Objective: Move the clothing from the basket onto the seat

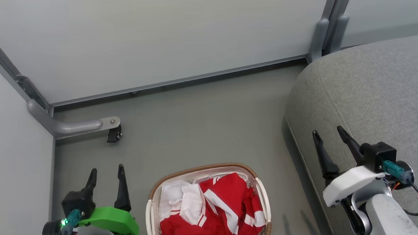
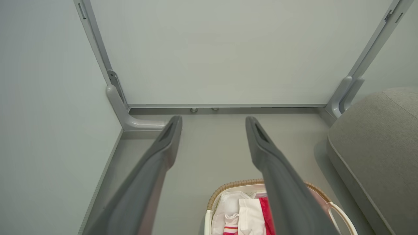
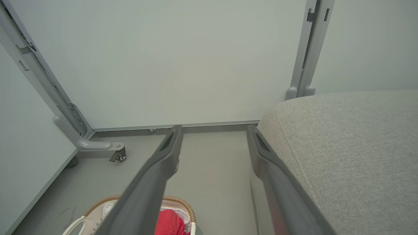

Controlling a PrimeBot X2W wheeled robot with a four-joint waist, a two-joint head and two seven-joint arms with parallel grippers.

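Note:
Red clothing (image 1: pixel 230 208) with white stripes lies piled in the basket (image 1: pixel 200 168) on the floor, low in the middle of the head view. The basket (image 2: pixel 228 186) and clothing (image 2: pixel 265 215) peek in at the bottom of the left wrist view, and both basket (image 3: pixel 178 199) and clothing (image 3: pixel 169 223) show in the right wrist view. The grey seat (image 1: pixel 377 89) stands to the right. My left gripper (image 1: pixel 106 171) hovers open left of the basket. My right gripper (image 1: pixel 329 131) is open over the seat's near edge. Nothing is between either pair of fingers.
Pale partition walls (image 1: pixel 156 35) close off the far side and the left. A grey metal foot with a caster (image 1: pixel 112 134) juts out over the floor at the left. Bare grey floor (image 1: pixel 202 121) lies beyond the basket, between it and the wall.

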